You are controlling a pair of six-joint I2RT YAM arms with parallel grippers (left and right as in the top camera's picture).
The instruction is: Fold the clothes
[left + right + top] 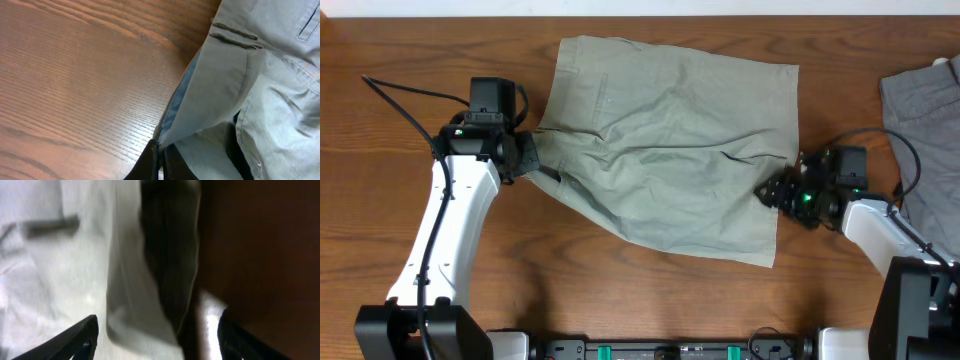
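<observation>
Here, the pale khaki-green shorts (670, 140) lie spread and wrinkled on the wood-grain worktop (380, 40), with an arm at either side of them. At the shorts' left edge, by the waistband, the left gripper (527, 157) is clamped on a pinch of cloth. At the shorts' right edge the right gripper (772, 192) has its fingers (82, 337) set wide apart over the hem, holding nothing.

We judge the fold barely begun, as the garment is close to flat. To do it well, the right gripper should close on the hem through both layers. Both arms should then lift evenly and carry one edge across, keeping the cloth taut so the creases at the shorts' middle do not get trapped.

The worktop is bare brown wood around the shorts. A darker grey garment (920, 100) lies well apart beyond the shorts' right side. Of the room we see only a pale strip past the shorts' far edge.
</observation>
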